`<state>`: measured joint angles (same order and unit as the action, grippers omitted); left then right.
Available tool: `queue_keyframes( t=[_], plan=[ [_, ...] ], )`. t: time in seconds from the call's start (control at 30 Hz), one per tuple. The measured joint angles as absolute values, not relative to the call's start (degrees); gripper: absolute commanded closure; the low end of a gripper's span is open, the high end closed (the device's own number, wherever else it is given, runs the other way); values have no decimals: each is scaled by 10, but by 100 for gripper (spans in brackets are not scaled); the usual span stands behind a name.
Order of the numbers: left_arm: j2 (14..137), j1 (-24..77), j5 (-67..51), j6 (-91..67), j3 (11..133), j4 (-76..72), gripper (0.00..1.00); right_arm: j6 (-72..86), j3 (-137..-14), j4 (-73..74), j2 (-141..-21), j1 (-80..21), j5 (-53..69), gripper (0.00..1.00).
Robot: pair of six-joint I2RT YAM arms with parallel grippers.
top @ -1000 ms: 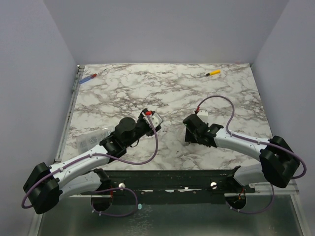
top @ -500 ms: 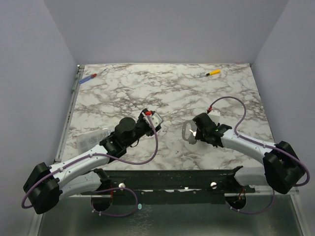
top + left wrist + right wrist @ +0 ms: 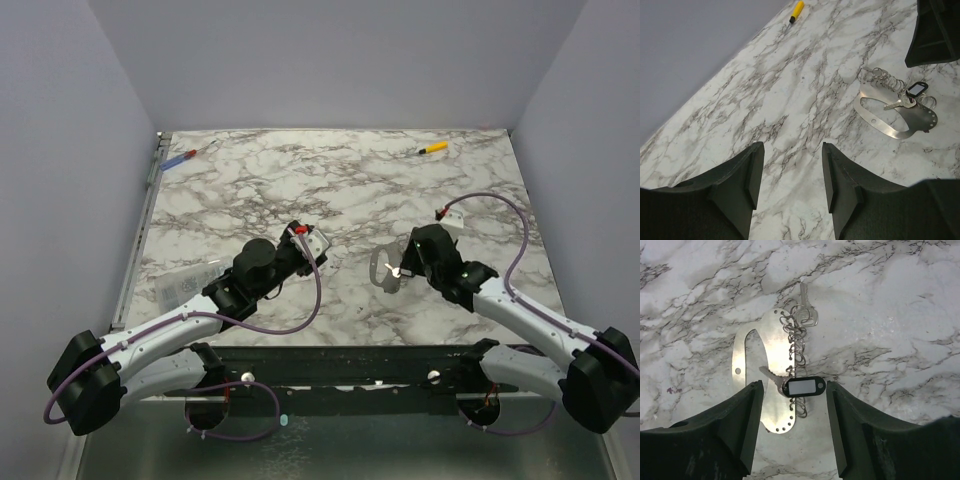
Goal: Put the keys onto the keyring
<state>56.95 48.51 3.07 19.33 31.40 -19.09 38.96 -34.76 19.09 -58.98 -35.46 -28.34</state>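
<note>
Your right gripper (image 3: pixel 793 400) open, hovering straight above the keys (image 3: pixel 803 295) and keyring (image 3: pixel 795 335), both lying along a silver plate (image 3: pixel 772 355) right of the table's (image 3: pixel 250 180) middle, toward the near edge, your left gripper (image 3: pixel 792 150) open too, over bare marble nearby.

Two keys (image 3: pixel 805 299), one black tag (image 3: pixel 804 387), one holed metal plate (image 3: pixel 771 347) and a string of small rings (image 3: pixel 793 342) too tangled to count. One yellow tool (image 3: pixel 433 148), one blue-and-red tool (image 3: pixel 181 157).
</note>
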Motion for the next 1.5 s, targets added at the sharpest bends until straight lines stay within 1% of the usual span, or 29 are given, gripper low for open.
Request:
queue_keyframes(
  t=[0.1,0.27,0.5,0.67,0.9,1.03,1.1,1.13,1.33,1.37,1.4,1.43,1.5],
  plan=[
    [569,485,34,194,314,-191,45,381,-356,165,-636,-321,-258,39],
    [565,485,40,196,314,-190,45,364,-392,124,-749,-264,-196,39],
    [560,485,45,200,314,-189,44,345,-440,83,-888,-255,-108,41],
    [554,485,50,205,314,-189,44,344,-467,49,-927,-255,-72,44],
    [552,485,53,207,314,-187,44,363,-490,19,-960,-254,-30,52],
    [548,485,56,208,314,-187,44,375,-516,8,-986,-254,11,51],
    [548,485,57,209,314,-187,44,374,-531,18,-995,-254,16,47],
    [548,485,57,209,314,-187,44,370,-540,29,-996,-254,15,43],
    [548,485,60,210,314,-187,43,310,-605,86,-980,-254,-20,14],
    [548,485,61,211,314,-187,42,299,-612,90,-970,-254,-25,7],
    [548,485,64,211,314,-187,39,290,-618,94,-957,-254,-30,1],
    [547,485,69,213,314,-187,35,281,-621,96,-941,-254,-36,0],
    [546,485,77,215,314,-187,21,263,-624,98,-903,-254,-47,0]
  ],
)
